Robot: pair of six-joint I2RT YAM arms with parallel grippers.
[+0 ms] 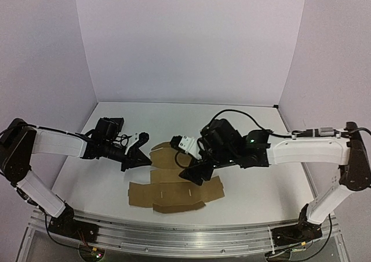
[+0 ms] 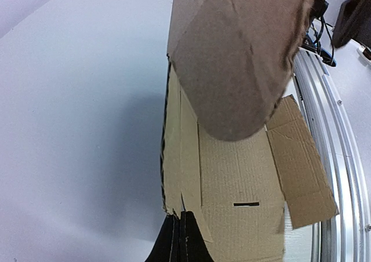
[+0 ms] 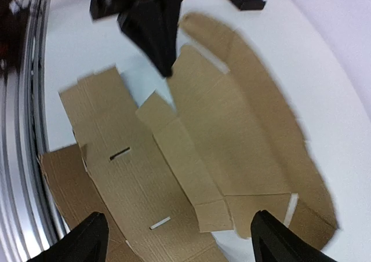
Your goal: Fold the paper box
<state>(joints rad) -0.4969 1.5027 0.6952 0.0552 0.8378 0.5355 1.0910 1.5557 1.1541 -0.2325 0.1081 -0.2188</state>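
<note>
The box (image 1: 168, 192) lies as a flat brown sheet on the white surface (image 1: 93, 184), with one rounded flap raised at its far-left edge. The left hand (image 2: 178, 230) is closed, its tips at that edge. The right hand (image 3: 185, 244) stands wide open above the sheet. Pale walls stand around.

The brown die-cut cardboard sheet (image 1: 174, 193) lies unfolded and mostly flat on the white tabletop (image 1: 104, 186). Its far rounded flap curls upward.
</note>
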